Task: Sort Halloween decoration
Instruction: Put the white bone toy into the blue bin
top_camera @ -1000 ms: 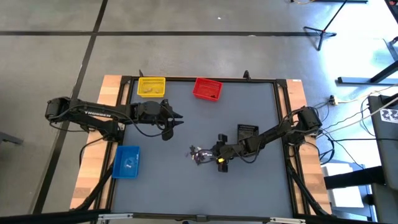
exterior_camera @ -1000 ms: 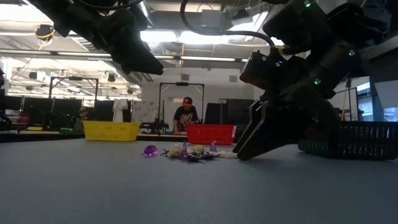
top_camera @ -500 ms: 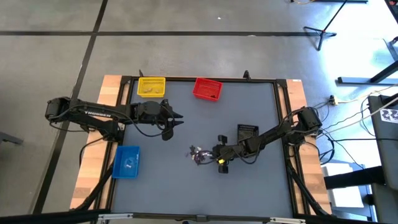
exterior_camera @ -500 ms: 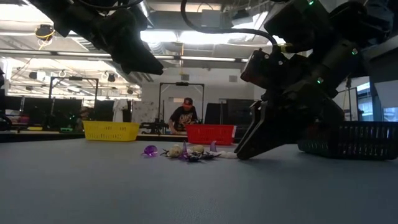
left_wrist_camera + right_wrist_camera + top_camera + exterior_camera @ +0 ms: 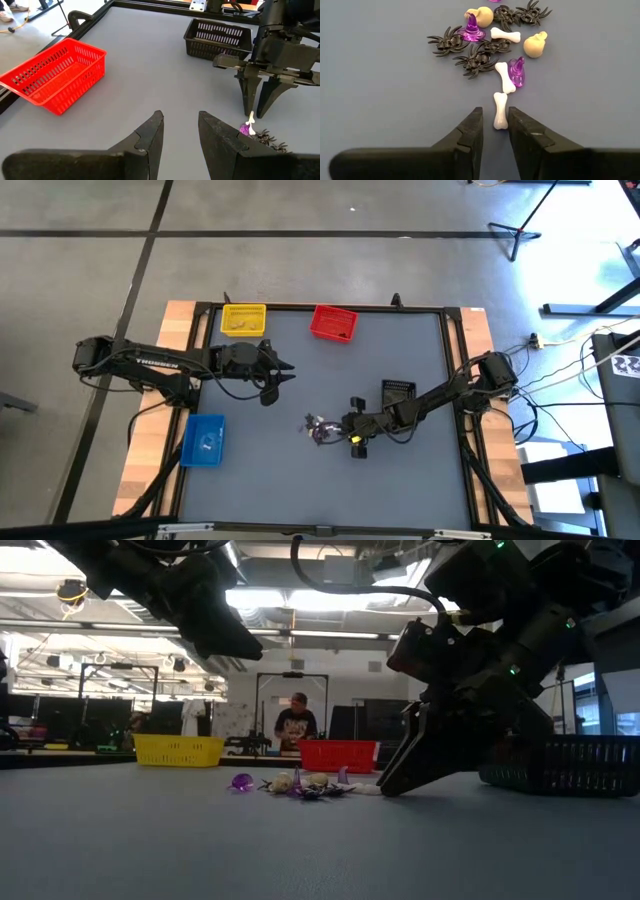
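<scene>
At the trinket pile's edge, the right gripper [image 5: 495,131] has narrowed on a white bone [image 5: 500,111], not yet pinched, next needing a grip and a lift toward a bin, while the left gripper [image 5: 179,131] waits parted near the yellow bin [image 5: 243,319].

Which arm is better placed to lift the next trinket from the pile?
Right. Its claw is down at the pile, fingers either side of a white bone. The left claw hangs off toward the yellow bin, away from the pile.

Glossy plastic trinkets [image 5: 495,45] lie on a smooth matt grey table [image 5: 380,90] edged at nine o'clock with bare wood [image 5: 150,450].
</scene>
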You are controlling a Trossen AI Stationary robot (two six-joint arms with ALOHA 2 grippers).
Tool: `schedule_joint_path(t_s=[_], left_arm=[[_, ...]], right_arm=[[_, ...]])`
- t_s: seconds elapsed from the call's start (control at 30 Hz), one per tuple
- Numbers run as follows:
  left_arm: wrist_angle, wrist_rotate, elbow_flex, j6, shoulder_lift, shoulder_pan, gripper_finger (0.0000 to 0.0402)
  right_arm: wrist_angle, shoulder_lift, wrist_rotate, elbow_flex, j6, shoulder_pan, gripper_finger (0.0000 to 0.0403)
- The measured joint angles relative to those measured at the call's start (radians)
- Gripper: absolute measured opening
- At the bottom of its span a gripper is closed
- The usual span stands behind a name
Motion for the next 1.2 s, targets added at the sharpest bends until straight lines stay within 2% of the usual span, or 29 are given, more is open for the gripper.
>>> schedule_joint_path(t_s=[0.23, 0.63, 0.83, 1.2], left_arm=[[0.000, 0.000, 0.000, 0.000, 0.000, 0.000, 0.0114], [0.001, 0.000, 0.000, 0.000, 0.000, 0.000, 0.0114], [0.046, 0.000, 0.000, 0.002, 0.000, -0.032, 0.0114], [0.119, 0.000, 0.001, 0.003, 0.000, -0.156, 0.0114]], right_arm=[[-0.001, 0.000, 0.000, 0.000, 0.000, 0.000, 0.0086], [0.003, 0.000, 0.002, -0.001, 0.000, -0.001, 0.0017], [0.005, 0.000, 0.001, -0.001, 0.000, -0.001, 0.0024], [0.004, -0.004, 0.000, -0.001, 0.000, -0.001, 0.0025]])
